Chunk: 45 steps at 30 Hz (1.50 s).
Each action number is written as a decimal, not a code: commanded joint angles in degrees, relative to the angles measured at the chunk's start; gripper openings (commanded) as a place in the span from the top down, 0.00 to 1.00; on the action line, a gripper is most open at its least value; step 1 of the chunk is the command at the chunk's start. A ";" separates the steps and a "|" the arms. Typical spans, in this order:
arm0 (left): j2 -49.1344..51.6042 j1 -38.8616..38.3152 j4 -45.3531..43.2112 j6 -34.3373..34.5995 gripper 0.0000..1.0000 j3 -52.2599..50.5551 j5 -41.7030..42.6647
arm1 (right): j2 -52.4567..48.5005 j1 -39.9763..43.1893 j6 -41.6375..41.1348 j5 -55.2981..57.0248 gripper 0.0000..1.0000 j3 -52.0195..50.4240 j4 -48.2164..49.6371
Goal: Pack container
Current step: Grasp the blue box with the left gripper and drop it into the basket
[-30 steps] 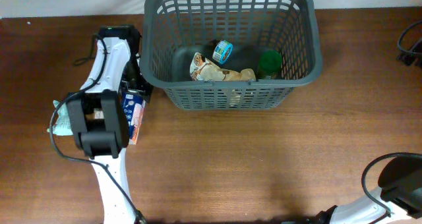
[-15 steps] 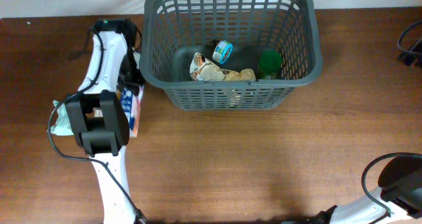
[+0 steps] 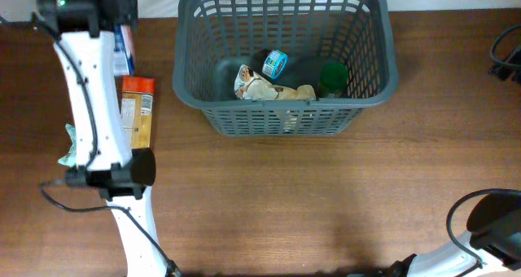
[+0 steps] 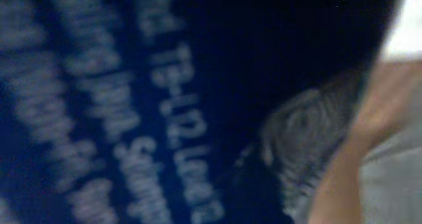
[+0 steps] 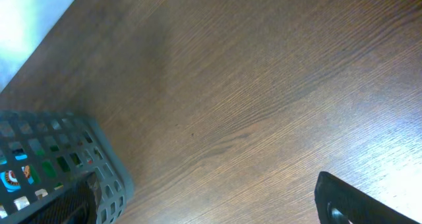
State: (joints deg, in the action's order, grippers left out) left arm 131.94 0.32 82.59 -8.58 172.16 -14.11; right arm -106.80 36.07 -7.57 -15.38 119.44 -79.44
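Note:
The container [image 3: 370, 73], a big dark grey lattice basket, stands at the back middle of the table. In it lie a blue tape roll [image 3: 275, 63], a crumpled packet [image 3: 262, 86] and a green item [image 3: 332, 78]. My left gripper [image 3: 114, 18] is raised at the far left, left of the container, shut on a dark blue packet [image 3: 123, 45]. That blue packet [image 4: 132, 105] fills the left wrist view as a blur of white print. My right gripper [image 5: 204, 211] stands open over bare wood, with the container's corner [image 5: 99, 171] at its left.
An orange box [image 3: 137, 110] lies on the table left of the container. A teal packet [image 3: 72, 147] lies further left, beside the left arm. A black cable [image 3: 506, 53] sits at the right edge. The right arm's base [image 3: 488, 228] is at the bottom right.
My left gripper shut on the blue packet beside the container, then rose with it toward the back left. The orange box that lay under the arm now shows.

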 commanded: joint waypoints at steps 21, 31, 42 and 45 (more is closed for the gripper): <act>0.37 -29.73 -6.47 -43.91 0.98 -17.14 3.91 | 0.37 -0.07 -0.46 -0.74 0.04 -0.20 -0.74; 5.97 -30.71 -11.17 -41.44 0.15 -23.63 -4.87 | 0.37 -0.07 -0.46 -0.76 0.04 -0.20 -1.27; -10.93 -29.20 -8.85 -29.66 0.01 -23.61 -8.46 | 0.37 -0.07 -0.46 -0.76 0.04 -0.20 -1.27; -17.70 -26.73 -8.02 -27.28 0.01 -23.63 -8.41 | 0.37 -0.07 -0.46 -0.74 0.04 -0.20 -1.27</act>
State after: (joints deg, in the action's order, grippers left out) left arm 124.95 -29.36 74.00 -39.97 147.68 -21.10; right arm -106.80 36.07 -7.60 -15.59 119.44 -80.66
